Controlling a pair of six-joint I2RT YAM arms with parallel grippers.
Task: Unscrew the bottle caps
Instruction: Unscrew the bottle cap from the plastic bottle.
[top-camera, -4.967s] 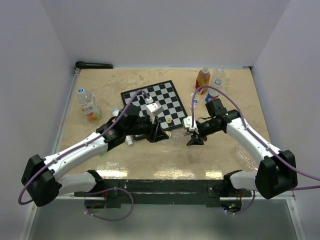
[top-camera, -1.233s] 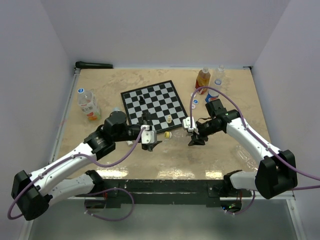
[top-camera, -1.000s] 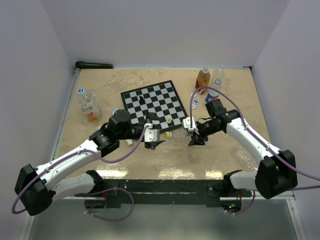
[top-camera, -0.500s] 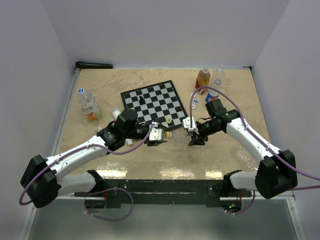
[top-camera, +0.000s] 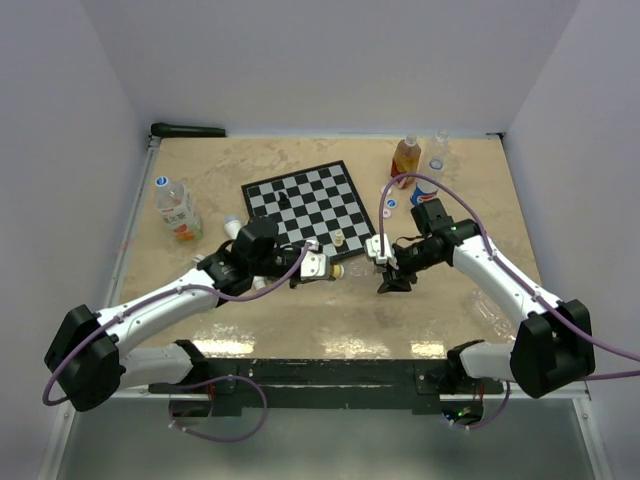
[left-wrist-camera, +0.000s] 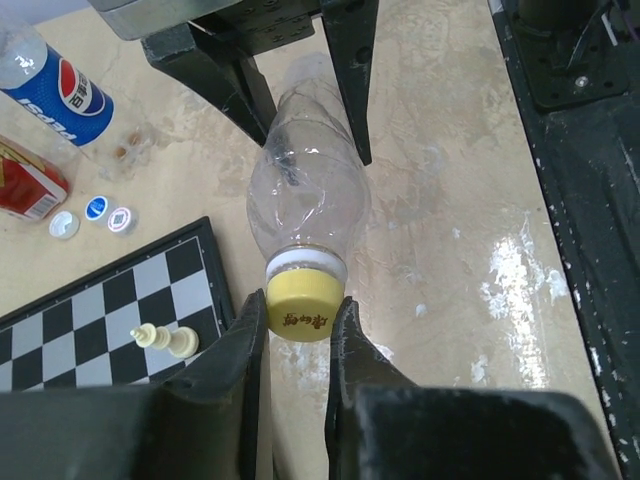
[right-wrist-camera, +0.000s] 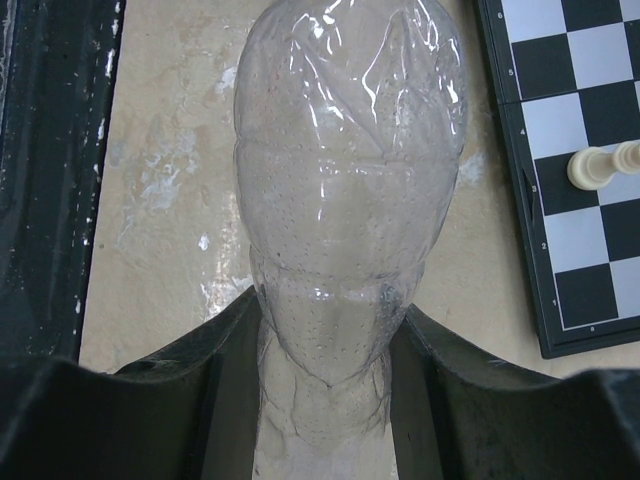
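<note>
A clear, empty plastic bottle (left-wrist-camera: 305, 195) is tilted, cap end higher, well above the table, held between my two grippers. Its yellow ribbed bottle cap (left-wrist-camera: 305, 310) points toward my left arm. My left gripper (left-wrist-camera: 300, 322) is shut on that cap, one finger on each side. In the top view the cap (top-camera: 337, 269) shows just right of the left gripper (top-camera: 328, 268). My right gripper (right-wrist-camera: 330, 370) is shut on the bottle's body (right-wrist-camera: 350, 180) near its base, and in the top view it (top-camera: 386, 268) stands right of the chessboard.
A chessboard (top-camera: 310, 205) with a few black and cream pieces lies behind the grippers. A Pepsi bottle (left-wrist-camera: 50, 85), an orange-drink bottle (top-camera: 405, 157) and three loose caps (left-wrist-camera: 97, 208) sit at the back right. Another labelled bottle (top-camera: 175, 210) stands at the left.
My left arm has swung right to the bottle's neck, and its open gripper has shut on the yellow cap. The right arm and the bottle have held still.
</note>
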